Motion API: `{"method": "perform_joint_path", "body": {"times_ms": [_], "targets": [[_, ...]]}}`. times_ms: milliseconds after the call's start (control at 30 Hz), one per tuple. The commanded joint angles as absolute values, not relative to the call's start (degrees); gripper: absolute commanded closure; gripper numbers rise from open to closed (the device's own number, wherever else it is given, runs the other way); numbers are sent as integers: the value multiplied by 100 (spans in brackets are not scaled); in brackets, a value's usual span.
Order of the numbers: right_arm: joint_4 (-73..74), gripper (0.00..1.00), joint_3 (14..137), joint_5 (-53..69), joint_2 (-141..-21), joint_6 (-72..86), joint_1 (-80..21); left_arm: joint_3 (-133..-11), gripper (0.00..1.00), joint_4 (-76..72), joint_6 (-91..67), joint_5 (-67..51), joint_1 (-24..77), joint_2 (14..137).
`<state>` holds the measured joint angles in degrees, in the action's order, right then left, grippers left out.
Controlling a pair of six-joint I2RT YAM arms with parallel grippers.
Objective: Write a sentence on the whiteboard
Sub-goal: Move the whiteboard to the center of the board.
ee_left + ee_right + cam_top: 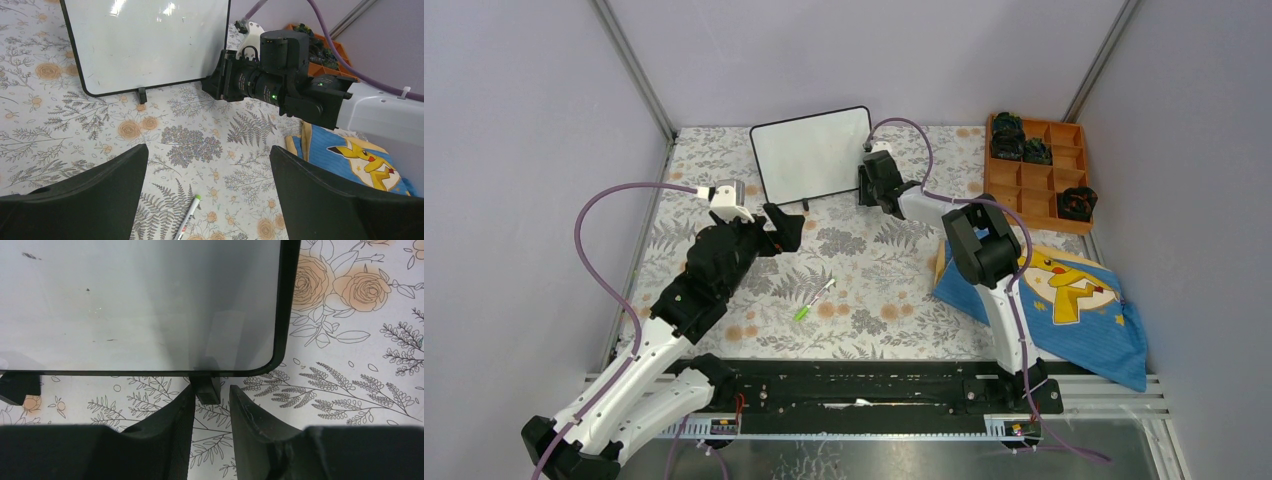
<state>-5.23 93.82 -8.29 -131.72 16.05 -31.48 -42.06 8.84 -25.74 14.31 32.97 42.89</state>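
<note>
Bracing the board comes first by the look of it, writing not yet begun. Whiteboard (812, 155) upright on its feet at the middle of the surface's (874, 290) far edge, face blank apart from faint smudges, no sentence on it. Right hand (209, 395) low at the board's lower right corner, fingers (172, 425) part-way apart, one on each side of the small black foot (206, 382). Near finger looks to touch the foot; a sliver of gap shows on the other side, so not pinching anything as far as visible.

Left hand (209, 150) spread wide and empty, hovering over the left-middle of the surface and facing the board. Marker (814, 299) flat on the surface near the middle, toward the near edge, green cap on and pointing at the near left corner, just below the left hand, apart from it.

Wooden tray (1064, 123) at the far right corner, blue cartoon cloth (1074, 300) along the right edge, both out of play.

Next, probably: pinch the foot or frame firmly so the board cannot tip or slide, then drop the left hand onto the marker barrel. Needs the cap off before any stroke, likely a two-hand job, which clashes with holding the board. Cannot tell how that gets settled.
</note>
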Motion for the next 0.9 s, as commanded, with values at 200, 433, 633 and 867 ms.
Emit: {"method": "perform_joint_path", "body": {"times_ms": [200, 433, 633, 867], "targets": [[-719, 71, 9631, -804, -13279, 1506, -3133, -4229, 1, 642, -2426, 1435, 3304, 4289], [-795, 85, 9389, -764, -13163, 1455, -3138, -4230, 1, 642, -2417, 1448, 3305, 4313], [-977, 97, 8849, -813, -12833, 1397, -3143, -4226, 1, 642, -2426, 1448, 3305, 4313], [-1192, 100, 7930, -949, -12239, 1209, -3148, -4210, 1, 650, -2426, 1436, 3305, 4313]]}}
